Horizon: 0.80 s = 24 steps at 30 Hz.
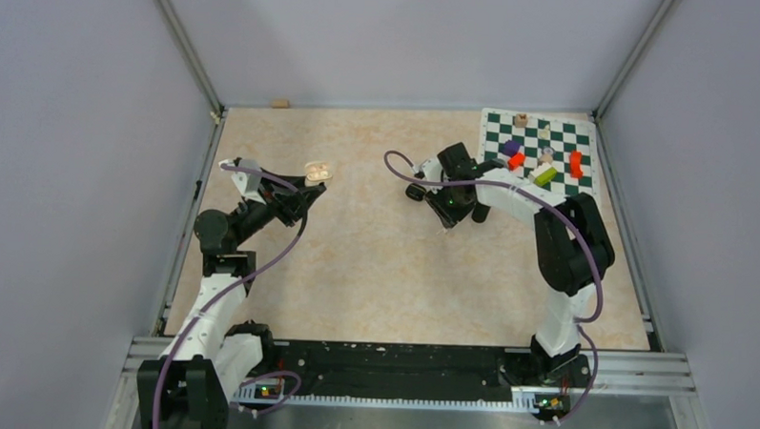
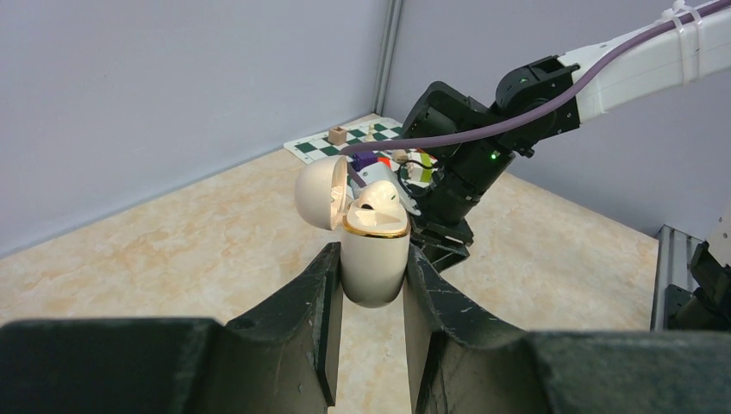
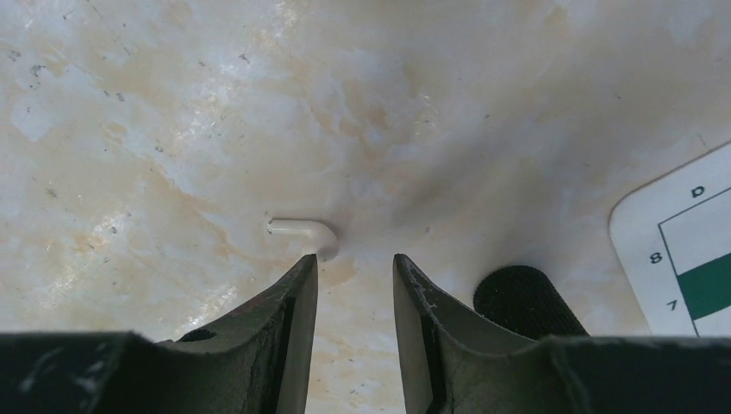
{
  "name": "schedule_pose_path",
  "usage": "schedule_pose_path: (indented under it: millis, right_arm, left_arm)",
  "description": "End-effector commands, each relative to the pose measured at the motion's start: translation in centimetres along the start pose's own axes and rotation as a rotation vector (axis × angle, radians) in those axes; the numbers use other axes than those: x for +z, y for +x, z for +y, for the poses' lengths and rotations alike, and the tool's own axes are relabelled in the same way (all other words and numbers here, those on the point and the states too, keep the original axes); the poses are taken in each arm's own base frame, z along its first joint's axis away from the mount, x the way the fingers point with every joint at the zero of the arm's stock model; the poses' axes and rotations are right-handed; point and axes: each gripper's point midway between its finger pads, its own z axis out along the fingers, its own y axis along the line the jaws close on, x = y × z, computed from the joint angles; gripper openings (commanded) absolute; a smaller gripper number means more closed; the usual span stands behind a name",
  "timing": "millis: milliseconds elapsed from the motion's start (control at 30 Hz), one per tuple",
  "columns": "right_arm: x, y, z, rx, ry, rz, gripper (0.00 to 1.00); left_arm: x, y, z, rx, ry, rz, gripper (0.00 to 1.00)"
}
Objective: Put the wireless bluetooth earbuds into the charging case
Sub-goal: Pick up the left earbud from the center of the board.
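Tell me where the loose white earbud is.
In the right wrist view, the white earbud lies on the tabletop just beyond the right end effector, by the fingertip on the picture's left.

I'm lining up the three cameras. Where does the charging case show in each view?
Top external: the charging case is left of centre, above the middle.
Left wrist: dead centre, lid open, clamped in the left gripper.
Right wrist: not in view.
Shared landmark: the checkered mat, in all three views.
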Motion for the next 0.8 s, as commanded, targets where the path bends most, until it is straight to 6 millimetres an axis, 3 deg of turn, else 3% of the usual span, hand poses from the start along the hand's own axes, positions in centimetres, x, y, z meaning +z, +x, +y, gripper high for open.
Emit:
schedule_pose_path:
  millis: [0, 767]
  right_arm:
    - [-0.5, -2.0, 0.5, 0.026, -0.046, -0.05, 0.37]
    - [0.8, -0.6, 0.8, 0.074, -0.15, -0.004, 0.34]
  left_arm:
    - [0.1, -0.9, -0.1, 0.036, 0.007, -0.037, 0.0]
    - [0.1, -1.0, -0.2, 0.026, 0.012, -0.04, 0.0]
